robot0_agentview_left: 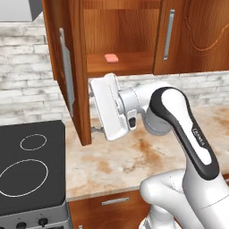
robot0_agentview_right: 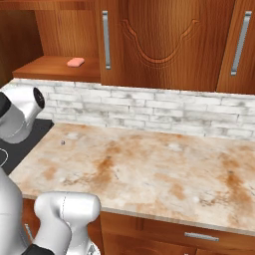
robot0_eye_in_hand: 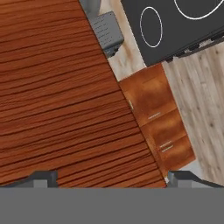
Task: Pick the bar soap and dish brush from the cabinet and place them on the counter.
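Note:
The bar soap [robot0_agentview_left: 110,58] is a small pink block lying on the wooden shelf of the cabinet [robot0_agentview_left: 120,27], whose left door [robot0_agentview_left: 78,80] stands swung open. The soap [robot0_agentview_right: 75,62] also lies on that shelf in the right base view. My gripper [robot0_agentview_left: 93,112] hangs below the shelf, pointing left at the open door's inner face, jaws open and empty. In the hand view the gripper [robot0_eye_in_hand: 113,178] faces the door's wood grain [robot0_eye_in_hand: 57,96] close up, with one fingertip [robot0_eye_in_hand: 43,177] low on the left. The dish brush is out of view. The counter [robot0_agentview_left: 125,161] lies beneath the arm.
A black stovetop [robot0_agentview_left: 29,165] with white rings sits left of the counter. A white brick backsplash [robot0_agentview_right: 164,112] runs behind it. Closed cabinet doors [robot0_agentview_right: 164,40] with silver handles hang to the right. Low drawers [robot0_eye_in_hand: 157,118] are under the counter.

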Tool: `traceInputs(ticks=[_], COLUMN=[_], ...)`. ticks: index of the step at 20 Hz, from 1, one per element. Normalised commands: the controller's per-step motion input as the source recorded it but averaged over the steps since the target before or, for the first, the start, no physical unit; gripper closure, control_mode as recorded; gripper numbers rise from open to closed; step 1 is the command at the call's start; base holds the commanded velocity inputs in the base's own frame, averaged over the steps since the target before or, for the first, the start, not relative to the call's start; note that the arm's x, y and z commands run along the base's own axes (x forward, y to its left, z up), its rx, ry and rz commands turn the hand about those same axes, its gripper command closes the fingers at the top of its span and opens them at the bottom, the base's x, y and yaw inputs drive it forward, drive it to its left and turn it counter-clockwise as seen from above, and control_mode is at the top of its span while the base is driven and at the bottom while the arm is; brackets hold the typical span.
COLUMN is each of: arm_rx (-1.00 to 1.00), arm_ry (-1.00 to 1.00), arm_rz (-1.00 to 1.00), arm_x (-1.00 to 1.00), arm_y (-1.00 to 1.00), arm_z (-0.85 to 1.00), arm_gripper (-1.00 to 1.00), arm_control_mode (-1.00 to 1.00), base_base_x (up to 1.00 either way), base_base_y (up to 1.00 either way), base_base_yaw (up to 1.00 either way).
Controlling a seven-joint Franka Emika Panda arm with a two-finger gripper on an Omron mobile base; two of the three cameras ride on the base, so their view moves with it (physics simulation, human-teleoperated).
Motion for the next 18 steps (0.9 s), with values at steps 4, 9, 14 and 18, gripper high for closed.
traceInputs(ticks=[4,9,14,18], arm_rx=[0.0,-0.04,-0.05,-0.06], arm_ry=[-0.07,-0.11,-0.16,-0.17], arm_rz=[-0.06,0.01,0.07,0.06], arm_x=[0.12,0.14,0.12,0.05], arm_y=[0.17,-0.04,-0.14,-0.15], arm_z=[-0.07,0.01,0.11,0.15], arm_gripper=[-1.0,-1.0,-1.0,-1.0], arm_control_mode=[-1.0,-1.0,-1.0,-1.0], base_base_x=[0.0,0.0,0.0,0.0], base_base_y=[0.0,0.0,0.0,0.0], base_base_yaw=[0.0,0.0,0.0,0.0])
